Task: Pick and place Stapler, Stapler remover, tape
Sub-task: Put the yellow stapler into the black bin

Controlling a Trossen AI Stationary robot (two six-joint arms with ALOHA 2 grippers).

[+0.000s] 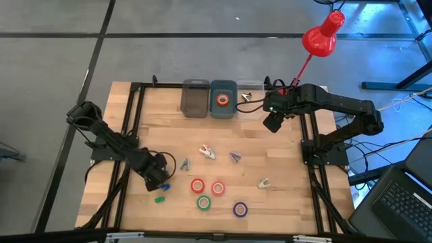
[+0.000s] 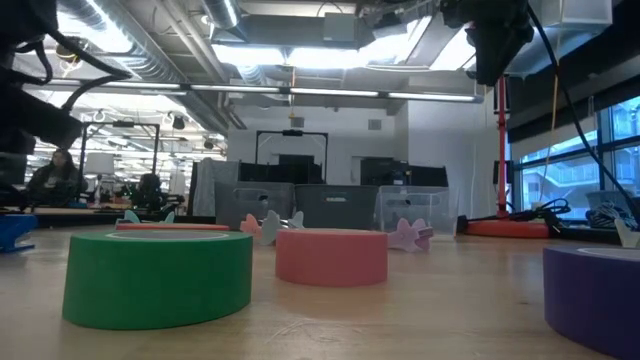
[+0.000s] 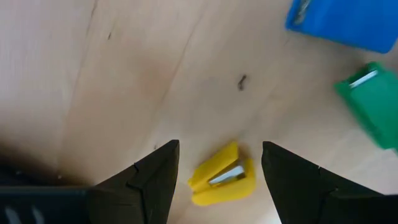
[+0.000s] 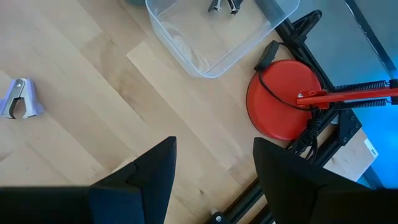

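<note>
In the high view the left gripper (image 1: pixel 160 181) covered whatever lay between its fingers; only its wrist camera showed them spread on either side of a small yellow stapler (image 3: pixel 222 176), a blocky wedge with a metal strip, not touching it. A blue stapler (image 3: pixel 348 22) and a green stapler (image 3: pixel 371 106) were cut off at that picture's edge. The table (image 1: pixel 283 202) was of pale wooden planks.

The right gripper (image 1: pixel 273 123) hung above the table's far right, fingers apart and holding nothing. Beneath it stood a clear plastic bin (image 4: pixel 211 37) with rounded corners, holding a dark metal stapler remover (image 4: pixel 224 5) that was cropped by the frame. Another stapler remover (image 4: pixel 18 99), lilac with steel jaws, lay on the wood near it. Beside the bin sat the round red lamp base (image 4: pixel 287 99).

Left of the clear bin stood a blue-grey bin (image 1: pixel 223 98) containing an orange tape roll (image 1: pixel 223 100), and a dark grey bin (image 1: pixel 195 98) whose contents could not be made out. Four smooth tape rings lay near the front: red tape (image 1: pixel 197 185), pink tape (image 1: pixel 218 188), green tape (image 1: pixel 204 202) and purple tape (image 1: pixel 239 209), the last cropped in the low view.
</note>
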